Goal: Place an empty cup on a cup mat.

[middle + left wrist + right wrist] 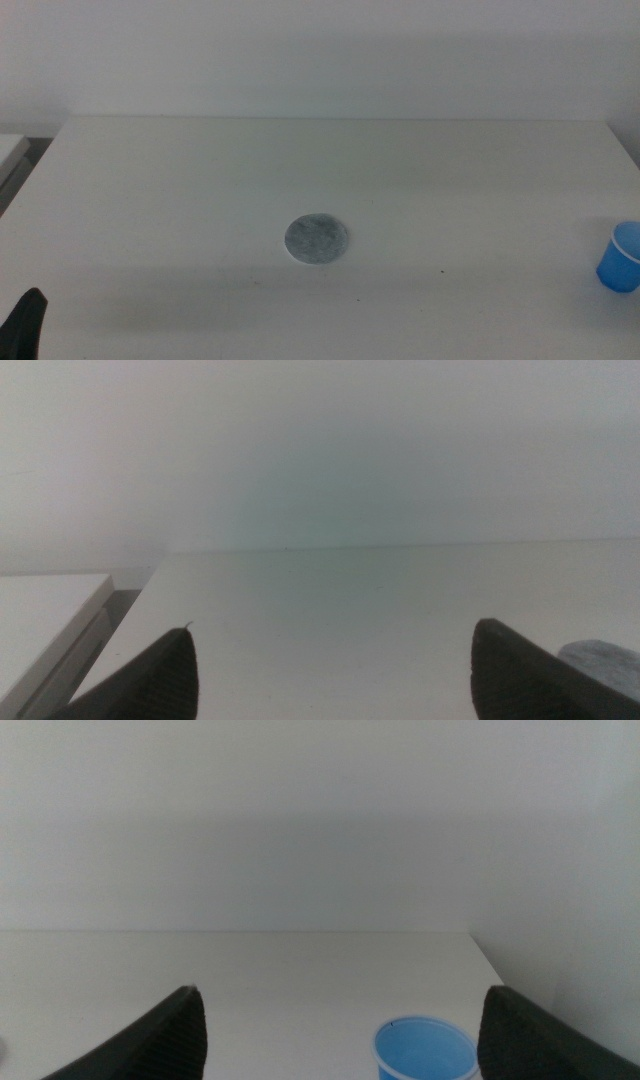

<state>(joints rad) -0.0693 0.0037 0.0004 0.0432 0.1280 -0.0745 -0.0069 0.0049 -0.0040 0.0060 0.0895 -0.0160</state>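
Item one, the table [200,200]: I see a plain white top filling my middle view, with a pale wall behind it.

Item two, the cup mat [318,239]: a flat round grey mottled disc with a thin pale edge, lying flat near the middle of the table. I also catch a sliver of it in the left wrist view [605,658], just beyond one jaw of that gripper.

Item three, the cup [622,257]: small, bright blue, white rim, standing upright with its mouth up, at the far right edge of the middle view and well apart from the mat. From the right wrist view [426,1050] I look down into it and its inside is blue with nothing in it.

Item four, the left gripper [330,680]: I read its jaws as spread wide with bare table between them, grasping nothing. In the middle view only a dark tip [25,325] shows at the bottom left corner.

Item five, the right gripper [340,1040]: jaws likewise released and far apart. The cup stands on the table just ahead of them, nearer one jaw than the other, and I see no contact.
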